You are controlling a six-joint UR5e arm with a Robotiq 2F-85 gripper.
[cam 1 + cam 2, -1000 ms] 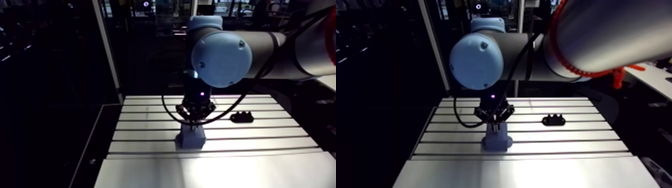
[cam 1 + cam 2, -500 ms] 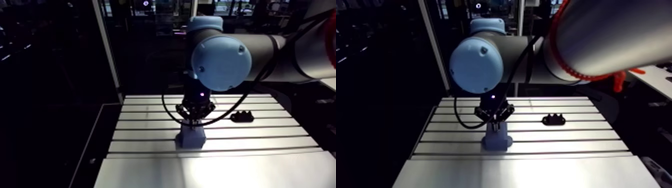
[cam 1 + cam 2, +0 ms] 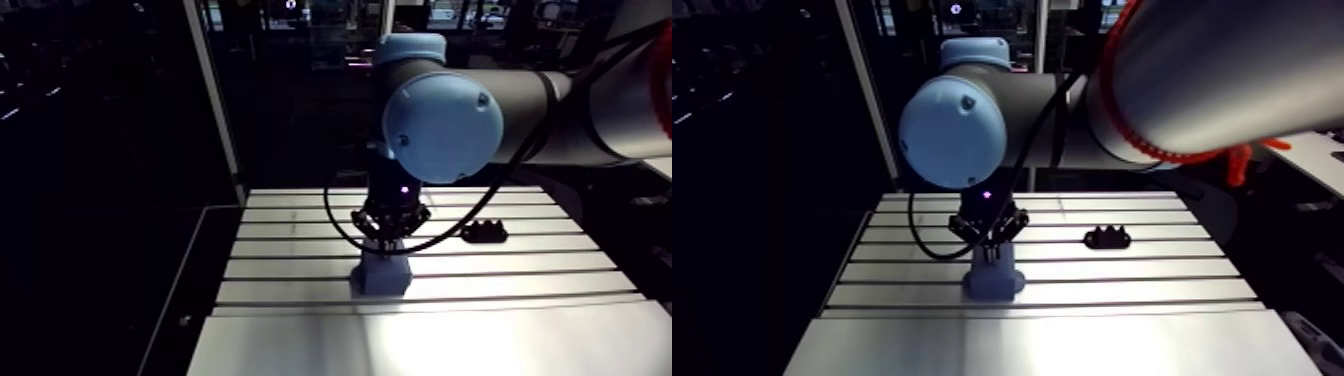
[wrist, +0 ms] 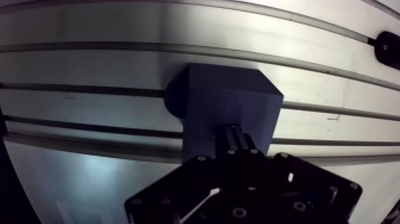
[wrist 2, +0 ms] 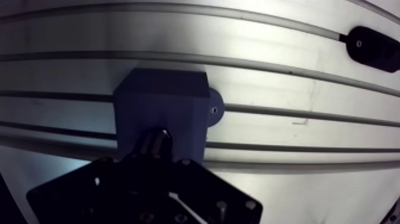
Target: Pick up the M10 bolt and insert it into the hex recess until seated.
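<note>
**Insertion step: the claw over the blue block.** The claw is closed narrowly on the M10 bolt. In the wrist view its shank shows between the jaws, pointing down at the block's top face. The bolt's head and the hex recess are hidden beneath the claw, so you cannot confirm from here whether the head has entered.

The block stands on the tabletop about midway across, nearer the front edge than the back. It has a round mounting lug at one side. A small black fixture lies well apart from it, farther back and toward the right edge as the arm view shows it.

**Method (a judgement).**
- Keep the bolt's axis plumb and press straight down, slowly.
- If the head's flats meet the rim of the recess, turn the wrist slightly about the bolt's axis rather than push harder. Extra force would more likely tip the bolt in the jaws or skew it in the recess.
- Release only when downward travel stops.
- Then withdraw straight up, so the seated bolt is not dragged out.

**Pose.** The forearm runs roughly level above the tabletop. The wrist is turned straight down, and the claw hangs vertically with its tips just at the block's top.
</note>
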